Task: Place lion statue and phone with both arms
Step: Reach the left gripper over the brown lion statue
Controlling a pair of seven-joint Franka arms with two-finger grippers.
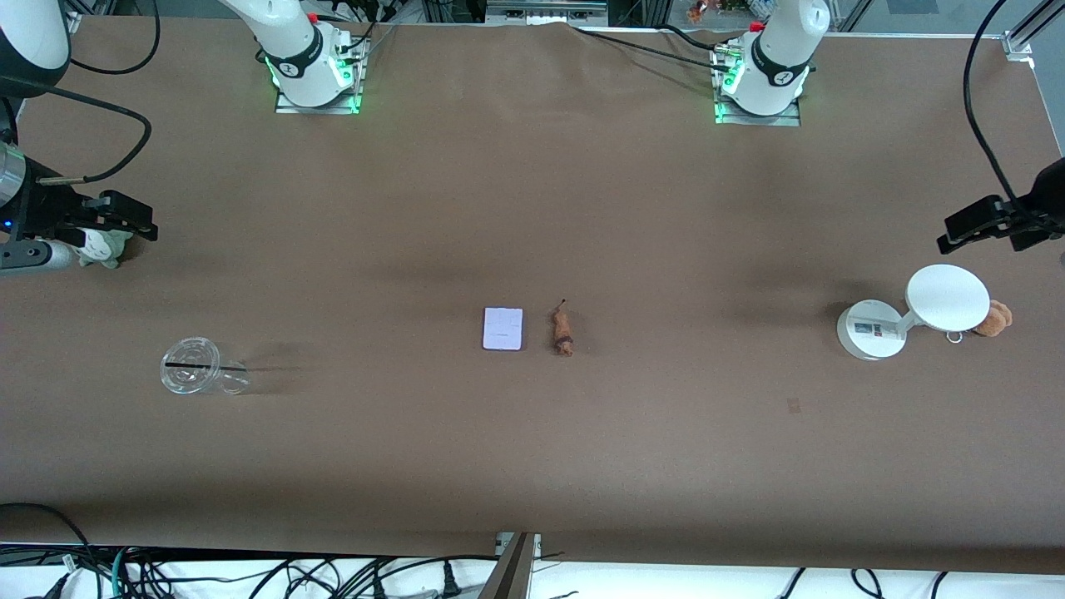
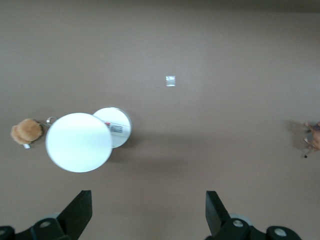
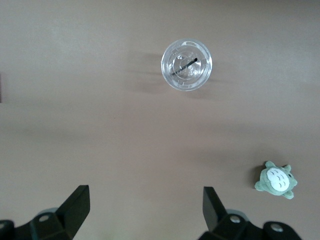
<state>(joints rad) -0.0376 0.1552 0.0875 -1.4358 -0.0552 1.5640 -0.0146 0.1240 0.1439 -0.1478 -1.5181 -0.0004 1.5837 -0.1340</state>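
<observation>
At mid-worktop, the phone [image 1: 503, 329] lies flat with its pale face up, and the lion statue [image 1: 563, 330] lies just beside it, toward the left arm's end, a narrow strip of brown worktop [image 1: 532, 466] between them. Both are well apart from either gripper. In the left wrist view the lion statue [image 2: 313, 139] shows only at the picture's edge.

Toward the left arm's end stands a white stand [image 1: 903, 320] with a round base and a disc top, seen too in the left wrist view [image 2: 80, 141]. A tan plush toy [image 1: 993, 318] with a metal ring sits touching or just beside the disc; it also shows from the wrist [image 2: 26, 131]. Toward the right arm's end, a clear plastic cup [image 1: 198, 375] with a dark straw rests on the worktop, also visible from the right wrist [image 3: 186, 65]. A small green plush [image 1: 101, 246] lies at that end, farther from the front camera than the cup, and shows in the right wrist view [image 3: 275, 180].

The cup lies between the phone and lion statue and the right arm's end, and the white stand between them and the left arm's end.

The left gripper [image 1: 990, 223] hangs over the worktop near the white stand, its fingers spread wide and empty [image 2: 149, 215]. The right gripper [image 1: 112, 220] hangs over the green plush, likewise spread wide with nothing between its fingers [image 3: 146, 212].
</observation>
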